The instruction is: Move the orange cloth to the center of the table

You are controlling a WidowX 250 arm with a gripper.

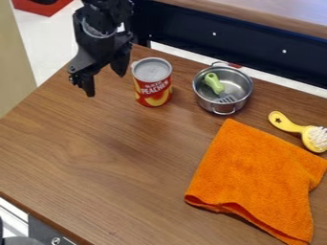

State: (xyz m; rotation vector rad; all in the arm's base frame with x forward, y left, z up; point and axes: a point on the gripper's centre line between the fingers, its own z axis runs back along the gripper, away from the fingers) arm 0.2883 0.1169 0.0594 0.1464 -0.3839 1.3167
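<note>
The gripper (106, 84) hangs at the table's (96, 153) upper left, beside the can (152, 82), its two fingers spread wide. The cloth (258, 177) lies mostly flat at the lower right, near the pot (239, 91) and brush (290, 125), its lower edge curled.

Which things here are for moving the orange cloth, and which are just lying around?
For the job:
- orange, roughly four-sided fabric cloth
- black two-finger gripper
- brown wooden table

Just lying about:
- red-and-yellow cylindrical metal can
- round silver metal pot
- green-handled utensil inside it
- yellow-handled brush with white bristles
</note>
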